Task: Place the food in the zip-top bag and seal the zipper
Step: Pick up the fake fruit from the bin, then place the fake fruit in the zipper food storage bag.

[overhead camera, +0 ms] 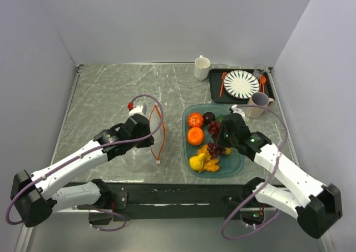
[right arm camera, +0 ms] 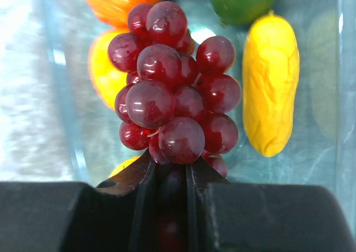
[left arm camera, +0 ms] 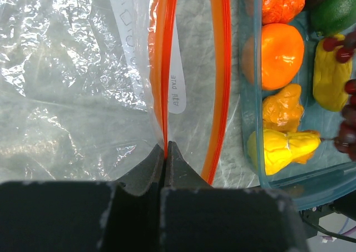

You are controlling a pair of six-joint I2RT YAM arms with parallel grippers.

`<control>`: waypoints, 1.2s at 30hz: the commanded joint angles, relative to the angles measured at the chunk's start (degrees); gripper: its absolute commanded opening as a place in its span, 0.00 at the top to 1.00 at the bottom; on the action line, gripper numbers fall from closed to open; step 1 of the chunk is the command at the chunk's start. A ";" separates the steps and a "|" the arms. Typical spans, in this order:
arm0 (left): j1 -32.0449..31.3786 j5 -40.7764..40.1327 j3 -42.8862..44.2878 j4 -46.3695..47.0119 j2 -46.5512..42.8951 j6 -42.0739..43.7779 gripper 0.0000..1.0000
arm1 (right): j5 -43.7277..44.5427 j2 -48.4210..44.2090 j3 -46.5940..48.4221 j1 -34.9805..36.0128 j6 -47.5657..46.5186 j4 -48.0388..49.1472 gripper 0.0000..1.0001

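Marble table [overhead camera: 111, 90], and the right gripper [right arm camera: 171, 163] clamps the grape bunch [right arm camera: 172, 96] at its fingertips. Left gripper [left arm camera: 166, 147] pinches the zipper [left arm camera: 167, 68].

Robotics lab bench, not a home. Plain pale panels [overhead camera: 167, 24] are boxing in the marble-patterned table [overhead camera: 105, 90] on three sides; left arm [overhead camera: 78, 158] and right arm [overhead camera: 286, 171] are sitting bolted along the table's near edge; toy fruits [overhead camera: 195, 136] are lying mid-table.

Your left arm [overhead camera: 72, 162] and right arm [overhead camera: 289, 174] are white shells with black joint housings, each trailing a looping lavender cable [overhead camera: 147, 95]. Both mount on a black rail [overhead camera: 183, 195] along the near edge of the grey marbled table [overhead camera: 111, 90]. The left gripper [left arm camera: 166, 147] and right gripper [right arm camera: 171, 166] have matte black wedge fingers.
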 commanded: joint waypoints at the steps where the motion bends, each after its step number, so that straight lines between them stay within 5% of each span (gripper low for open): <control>1: 0.09 -0.22 0.42 1.04 -0.46 0.64 0.99 | -1.56 -5.40 5.29 -0.33 -1.34 0.33 1.00; 12: 0.09 0.57 0.25 2.18 -0.11 0.81 0.99 | -24.06 -4.10 11.18 5.02 -0.91 10.26 1.00; 22: 0.09 2.15 1.65 3.24 2.79 1.08 0.99 | -28.54 7.50 15.50 15.66 4.36 21.93 1.00; 36: 0.09 4.00 1.65 3.50 0.51 0.90 0.99 | -31.98 23.49 20.94 16.81 6.12 26.79 1.00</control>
